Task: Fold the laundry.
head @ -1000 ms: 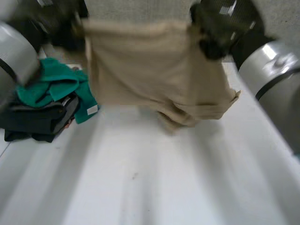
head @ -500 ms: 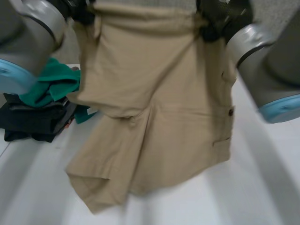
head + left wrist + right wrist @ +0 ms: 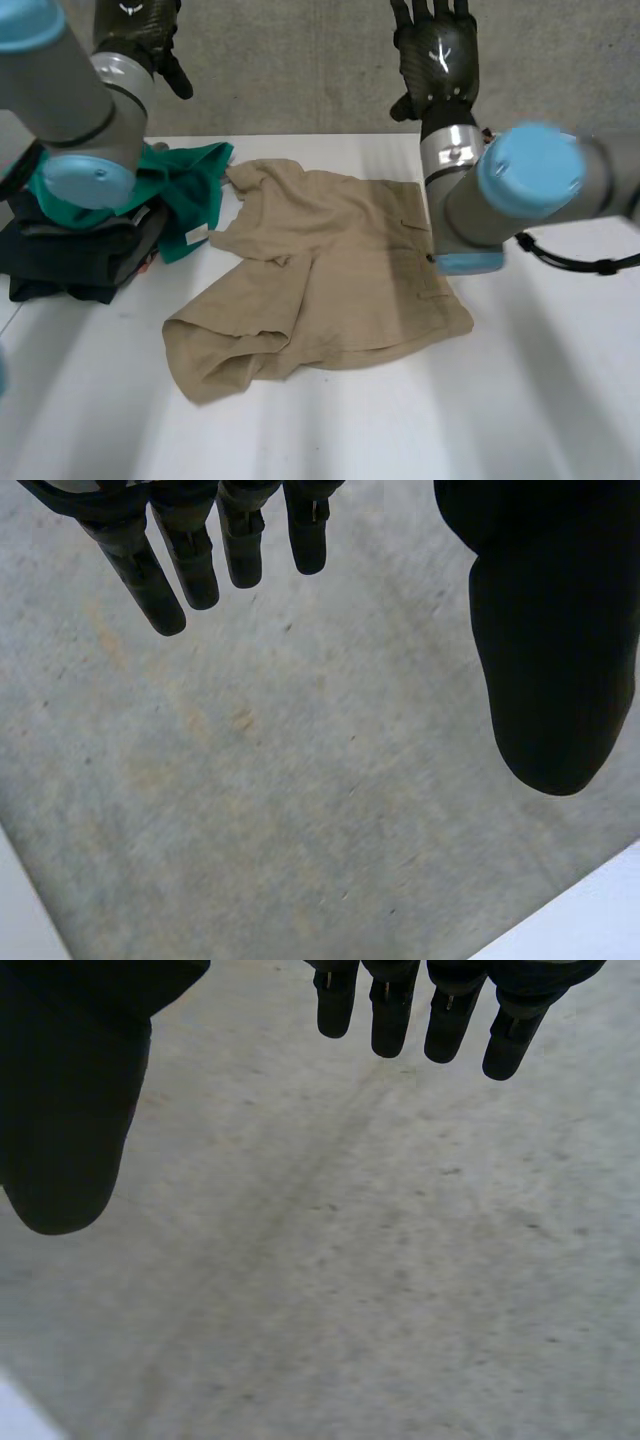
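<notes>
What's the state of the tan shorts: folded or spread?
Spread, not folded: the shorts lie mostly flat on the table, one leg rumpled at its hem. The left hand and right hand are open, above them.

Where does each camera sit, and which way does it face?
Head view: behind the arms, looking down at the white table and tan shorts; both arms, left hand and right hand show.
Left wrist view: on the left wrist, along its straight fingers to grey concrete.
Right wrist view: on the right wrist, likewise, past its own fingers.
Both wrist views share the concrete.
</notes>
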Tool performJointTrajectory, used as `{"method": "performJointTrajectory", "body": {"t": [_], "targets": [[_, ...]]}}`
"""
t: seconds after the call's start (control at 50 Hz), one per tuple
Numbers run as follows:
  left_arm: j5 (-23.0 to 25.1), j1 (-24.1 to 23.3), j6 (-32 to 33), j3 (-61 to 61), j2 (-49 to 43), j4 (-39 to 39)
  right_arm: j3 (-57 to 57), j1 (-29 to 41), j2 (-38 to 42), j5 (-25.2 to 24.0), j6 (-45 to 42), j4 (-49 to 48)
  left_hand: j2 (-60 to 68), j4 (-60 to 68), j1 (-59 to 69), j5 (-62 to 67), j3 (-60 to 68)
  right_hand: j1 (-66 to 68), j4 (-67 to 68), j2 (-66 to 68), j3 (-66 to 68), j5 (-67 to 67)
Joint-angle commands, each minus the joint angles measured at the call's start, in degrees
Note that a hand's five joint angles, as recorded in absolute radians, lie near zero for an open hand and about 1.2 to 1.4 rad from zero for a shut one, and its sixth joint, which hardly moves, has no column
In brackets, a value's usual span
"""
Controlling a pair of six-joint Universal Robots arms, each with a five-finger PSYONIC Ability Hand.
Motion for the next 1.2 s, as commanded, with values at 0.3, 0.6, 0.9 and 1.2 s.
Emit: {"method": "performJointTrajectory", "body": {"t": [0.3,0.6,0.9,1.2], "targets": [[14.98,-5.28,2.01,-53.18,31.19,-18.76,21.11,-8.87,-18.49,-16.19,-4.96,56.23,42.65,42.8,43.42,41.25,42.16,22.69,23.24,23.51,23.36,22.48],[14.54,-8.36,2.71,-69.1,26.98,-17.8,44.94,-12.48,-21.39,-25.96,-15.34,33.03,36.49,36.64,37.26,35.08,35.99,37.87,38.43,38.69,38.54,37.66],[6.54,-4.67,2.89,-69.1,24.16,-8.75,51.1,-12.48,-18.93,-27.81,-16.04,16.94,23.18,23.33,23.95,21.77,22.68,20.2,20.75,21.02,20.87,19.99],[7.59,-0.36,3.06,-70.34,25.57,-6.9,50.22,-11.51,-13.75,-22.71,-16.31,9.73,24.36,24.5,25.13,22.95,23.86,67.49,68.04,68.31,68.16,67.28]]}}
